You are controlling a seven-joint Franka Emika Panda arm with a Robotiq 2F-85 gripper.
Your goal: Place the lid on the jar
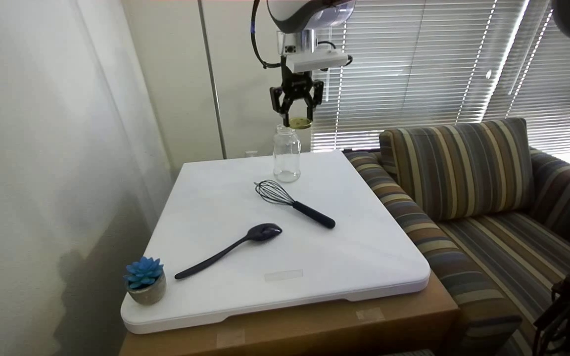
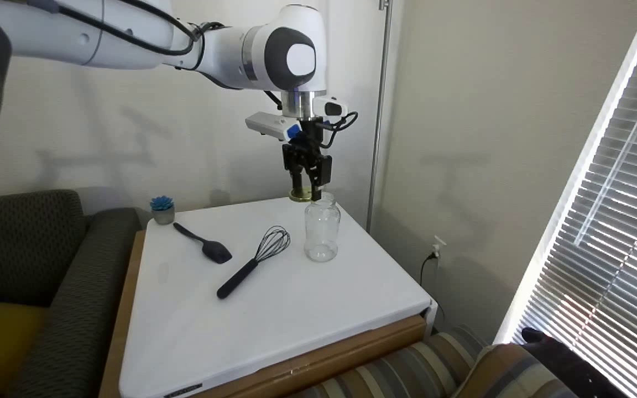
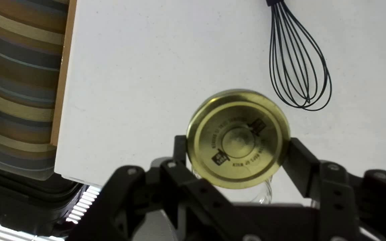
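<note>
One lid (image 3: pixel 238 140), round, flat, yellow-gold, lettered on its top face; gripped by its rim in the claw (image 1: pixel 298 117), closed on opposite sides. Held roughly level, above the table (image 1: pixel 364 257), near the mouth of the jar (image 1: pixel 286 157); in both exterior views it shows slightly to one side of that mouth. Contact with the glass cannot be told.

One jar, clear glass, upright, open-mouthed; stands toward the far edge in an exterior view. In the wrist view, part of it shows beneath the lid.

One robot arm (image 2: pixel 291 55), white with dark parts; reaches over the table, the claw pointing down.

Remaining places as in an exterior view:

One whisk (image 1: pixel 295 203), dark handle and wires; lies nearer than the jar, wire head to the far left, handle to the near right.

One spoon (image 1: pixel 254 234), black; lies nearer still, bowl to the right, handle toward the near left.

One potted plant (image 1: pixel 145 280), blue leaves, grey pot; near left corner of the table.

One sofa (image 1: pixel 507 249), striped; right of the table.

Window blinds (image 1: pixel 399 74); far right, beyond the sofa.
</note>
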